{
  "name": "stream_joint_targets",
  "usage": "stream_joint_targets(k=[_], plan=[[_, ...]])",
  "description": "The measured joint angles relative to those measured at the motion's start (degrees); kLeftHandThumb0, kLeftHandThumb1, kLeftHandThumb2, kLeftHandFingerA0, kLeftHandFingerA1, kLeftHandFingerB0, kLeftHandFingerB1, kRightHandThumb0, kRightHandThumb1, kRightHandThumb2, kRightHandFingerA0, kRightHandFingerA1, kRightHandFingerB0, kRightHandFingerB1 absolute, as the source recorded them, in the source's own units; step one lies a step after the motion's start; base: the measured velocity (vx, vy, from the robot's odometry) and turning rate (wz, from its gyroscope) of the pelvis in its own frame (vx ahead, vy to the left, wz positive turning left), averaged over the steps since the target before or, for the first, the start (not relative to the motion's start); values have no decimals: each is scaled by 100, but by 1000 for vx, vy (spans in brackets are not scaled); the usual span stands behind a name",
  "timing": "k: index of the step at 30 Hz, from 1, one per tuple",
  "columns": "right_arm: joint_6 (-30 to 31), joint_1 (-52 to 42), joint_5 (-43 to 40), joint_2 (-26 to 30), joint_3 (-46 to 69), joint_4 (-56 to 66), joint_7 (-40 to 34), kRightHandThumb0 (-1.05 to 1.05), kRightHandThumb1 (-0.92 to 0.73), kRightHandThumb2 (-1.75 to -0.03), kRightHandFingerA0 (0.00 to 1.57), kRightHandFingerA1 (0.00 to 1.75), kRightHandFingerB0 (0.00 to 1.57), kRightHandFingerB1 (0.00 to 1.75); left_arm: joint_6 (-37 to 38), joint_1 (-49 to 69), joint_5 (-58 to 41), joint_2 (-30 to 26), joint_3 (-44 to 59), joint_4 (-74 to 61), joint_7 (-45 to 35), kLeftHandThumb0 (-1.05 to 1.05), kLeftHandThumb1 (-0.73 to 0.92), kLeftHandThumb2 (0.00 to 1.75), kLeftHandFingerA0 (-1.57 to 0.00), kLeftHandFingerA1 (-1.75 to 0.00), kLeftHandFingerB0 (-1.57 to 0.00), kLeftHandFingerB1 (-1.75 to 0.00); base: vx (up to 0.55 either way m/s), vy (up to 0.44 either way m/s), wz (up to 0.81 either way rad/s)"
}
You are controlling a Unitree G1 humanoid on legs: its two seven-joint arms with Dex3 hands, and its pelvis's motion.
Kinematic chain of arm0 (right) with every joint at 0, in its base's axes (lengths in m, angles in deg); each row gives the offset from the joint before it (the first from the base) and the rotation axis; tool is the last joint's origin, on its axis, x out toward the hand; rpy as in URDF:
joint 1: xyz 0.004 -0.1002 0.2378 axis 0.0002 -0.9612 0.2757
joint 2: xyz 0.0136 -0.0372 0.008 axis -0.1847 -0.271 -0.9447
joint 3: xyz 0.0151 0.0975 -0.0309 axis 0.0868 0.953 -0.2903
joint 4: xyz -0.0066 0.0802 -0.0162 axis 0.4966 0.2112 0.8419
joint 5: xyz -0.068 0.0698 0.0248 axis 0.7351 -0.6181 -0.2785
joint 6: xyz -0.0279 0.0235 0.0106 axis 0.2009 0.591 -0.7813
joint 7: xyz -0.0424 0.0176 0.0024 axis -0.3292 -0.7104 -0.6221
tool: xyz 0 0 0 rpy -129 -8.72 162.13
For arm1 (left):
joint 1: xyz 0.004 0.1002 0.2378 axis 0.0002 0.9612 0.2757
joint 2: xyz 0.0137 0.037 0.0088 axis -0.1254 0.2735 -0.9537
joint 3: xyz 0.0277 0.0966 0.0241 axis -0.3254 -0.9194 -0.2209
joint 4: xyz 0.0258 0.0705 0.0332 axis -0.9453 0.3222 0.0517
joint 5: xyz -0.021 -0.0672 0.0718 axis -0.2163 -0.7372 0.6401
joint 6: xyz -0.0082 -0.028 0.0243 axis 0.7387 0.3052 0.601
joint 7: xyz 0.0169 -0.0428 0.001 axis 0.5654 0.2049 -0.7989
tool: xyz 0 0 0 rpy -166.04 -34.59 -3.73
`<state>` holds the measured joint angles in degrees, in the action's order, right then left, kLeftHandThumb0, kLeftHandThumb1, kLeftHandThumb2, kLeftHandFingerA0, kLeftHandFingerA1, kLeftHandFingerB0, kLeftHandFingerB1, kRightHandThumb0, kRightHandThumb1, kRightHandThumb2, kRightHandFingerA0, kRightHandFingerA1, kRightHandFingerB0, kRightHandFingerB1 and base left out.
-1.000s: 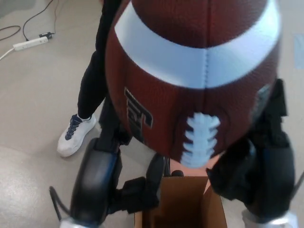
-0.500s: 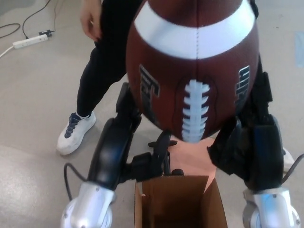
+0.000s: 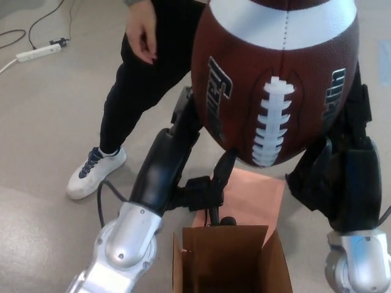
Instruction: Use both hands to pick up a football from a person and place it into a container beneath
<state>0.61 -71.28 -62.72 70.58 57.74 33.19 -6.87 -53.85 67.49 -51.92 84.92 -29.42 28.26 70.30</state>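
Two black robot hands clamp a large brown leather football (image 3: 275, 85) between them, holding it up close to the camera so that it fills the upper right of the view. The left hand (image 3: 183, 131) presses against the ball's left flank, its fingers mostly hidden behind the ball, with the glossy black forearm running down to a silver elbow joint at the lower left. The right hand (image 3: 342, 171) grips the ball's right side, its thick black fingers wrapped against the leather. The ball stands roughly on end, white laces facing the viewer, a broad white stripe around its upper part and dark lettering down each side of the laces. Directly below the ball, at the bottom edge, sits an open brown cardboard box (image 3: 229, 262), its flaps raised; the ball is above it and well clear of it. A pale pink sheet (image 3: 253, 198) lies on the floor just behind the box. A person in black trousers (image 3: 137, 85) stands beyond the ball, one bare hand (image 3: 142, 30) hanging loose, one white trainer (image 3: 95, 171) on the grey floor. A white power strip (image 3: 38, 55) lies at the upper left.
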Motion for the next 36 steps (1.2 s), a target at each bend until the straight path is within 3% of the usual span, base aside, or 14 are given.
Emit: stream_joint_targets(k=[1,2,3,6,7,8,9,10,11,12,13,14,28,36], plan=[[4,50,-22,46,27,-63,31,-83,-77,-98,0,8,0,15,-1,-52,-6,-1,20,91,-22,-82,83,113,-6,-20,-8,-24,0,0,0],[13,67,-32,66,39,-83,43,-86,-92,-78,0,16,4,19,-1,-72,-11,-2,32,129,-33,-86,84,113,-8,-18,-9,-19,0,0,0],[61,129,-63,145,75,-153,95,-81,-82,-117,1,25,3,20,-2,-137,-32,-9,86,266,-79,-87,84,114,-5,-21,-9,-16,0,0,0],[265,314,-134,374,173,-392,273,-81,-83,-117,0,26,1,19,-27,-303,-103,-36,257,627,-208,-89,85,114,-7,-17,-7,-15,0,0,0],[367,424,-153,487,214,-564,376,-79,-81,-116,0,25,0,19,-52,-391,-148,-60,357,824,-272,-87,86,117,0,-16,0,-11,0,0,0],[444,503,-167,573,245,-708,455,-79,-92,-74,1,24,0,17,-70,-456,-185,-79,431,964,-324,-85,85,117,0,-14,0,-10,0,0,0],[517,614,-181,661,284,-917,542,-80,-81,-116,0,19,1,18,-84,-545,-235,-108,551,1164,-395,-75,79,95,0,-6,0,-6,0,0,0],[571,683,-194,729,323,-1062,602,-80,-81,-116,0,19,1,18,-93,-618,-273,-145,646,1311,-444,-75,79,95,0,-6,0,-6,0,0,0],[628,768,-208,819,387,-1249,676,-85,-84,-115,1,13,1,15,-97,-717,-323,-213,788,1508,-504,-65,92,81,0,-5,0,-7,0,0,0],[656,827,-216,897,449,-1404,727,-85,-84,-115,1,13,1,15,-97,-802,-362,-290,910,1697,-544,-65,92,81,0,-5,0,-7,0,0,0],[665,845,-220,938,479,-1472,747,-79,-80,-115,0,20,0,19,-97,-835,-379,-326,973,1787,-559,-78,82,111,0,-17,0,-14,0,0,0],[680,900,-228,1027,539,-1656,801,-73,-77,-113,0,26,1,23,-97,-931,-425,-412,1126,2048,-603,-79,82,113,0,-18,0,-15,0,0,0],[726,1023,-372,1799,1310,-3221,1339,-82,-83,-113,0,17,0,15,-84,-1401,-1087,-1640,3160,4787,-1122,-75,75,111,0,-27,0,-21,0,0,0],[718,1025,-425,1898,1581,-3583,1698,-83,-84,-113,0,15,0,12,316,-1385,-1334,-2098,3797,5991,-1726,-91,82,111,-7,-18,-6,-10,0,0,0]])
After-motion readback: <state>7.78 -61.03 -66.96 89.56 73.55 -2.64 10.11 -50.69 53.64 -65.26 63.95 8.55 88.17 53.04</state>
